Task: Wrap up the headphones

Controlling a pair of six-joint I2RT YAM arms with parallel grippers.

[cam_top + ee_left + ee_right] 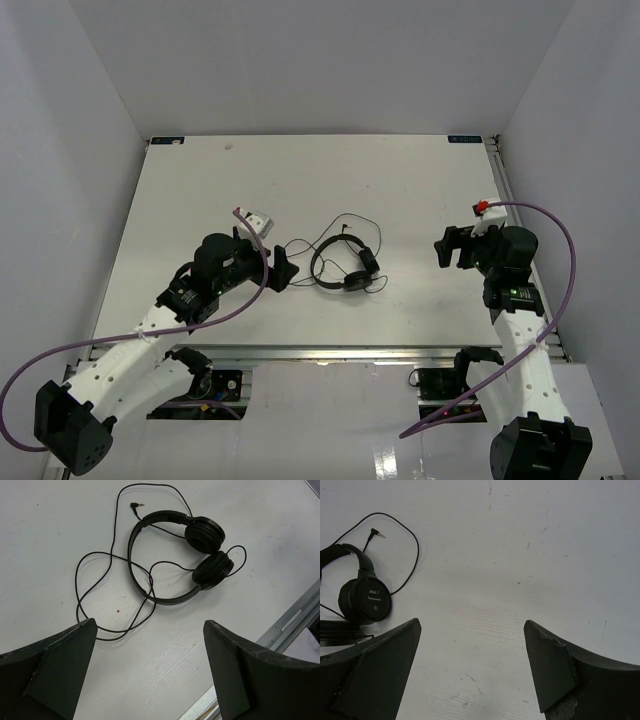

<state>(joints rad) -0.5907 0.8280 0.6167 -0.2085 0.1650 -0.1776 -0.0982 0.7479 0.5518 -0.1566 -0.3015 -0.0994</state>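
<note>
The black headphones (pixel 345 270) lie flat on the white table near its middle, earcups to the right, the thin cord (pixel 335 228) looped loosely around them. In the left wrist view the headphones (pixel 160 550) lie ahead of my jaws with the cord (pixel 100 580) in loose loops and its plug (pixel 135 505) at the far side. My left gripper (pixel 282 268) is open and empty just left of the cord. My right gripper (pixel 452 250) is open and empty, well to the right; its view shows one earcup (pixel 365 601) at the left.
The table's metal front rail (pixel 330 352) runs along the near edge and shows in the left wrist view (pixel 295 625). Thick purple robot cables (pixel 560 250) arc off both arms. White walls enclose the table (pixel 400 180) on three sides.
</note>
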